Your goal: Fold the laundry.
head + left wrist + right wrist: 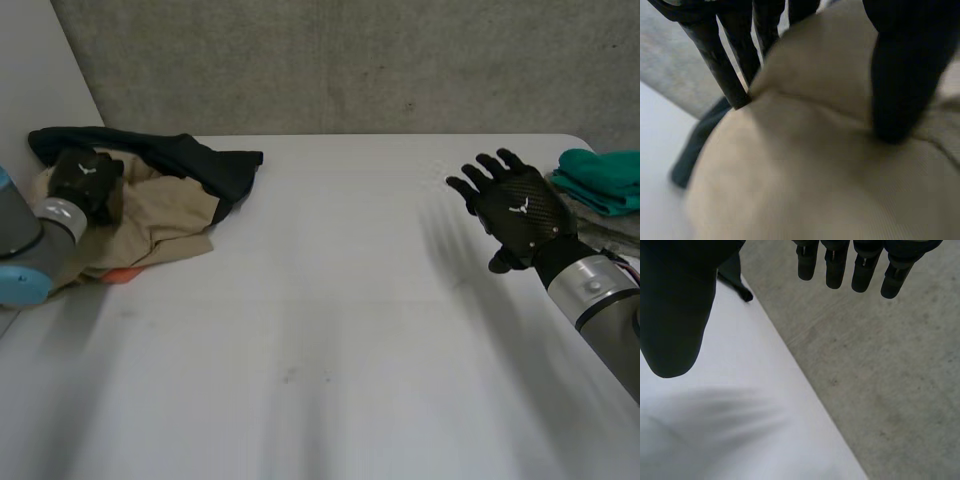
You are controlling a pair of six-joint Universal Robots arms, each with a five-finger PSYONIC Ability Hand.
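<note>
A heap of laundry lies at the table's far left corner: a tan cloth (150, 215) with a dark navy garment (190, 155) across its far side. My left hand (85, 180) is down on the tan cloth. In the left wrist view its fingers (715, 55) and thumb (900, 85) dig into the tan cloth (805, 175), and a ridge of cloth bulges up between them. My right hand (520, 205) is raised over the table's right side, fingers spread and straight, holding nothing; its thumb (675, 305) stands well apart from the fingers.
A teal cloth (605, 178) lies on a grey cloth (612, 228) at the table's right edge, just beyond my right hand. A bit of orange (120, 275) peeks from under the tan cloth. The white table (330, 330) stretches between the arms.
</note>
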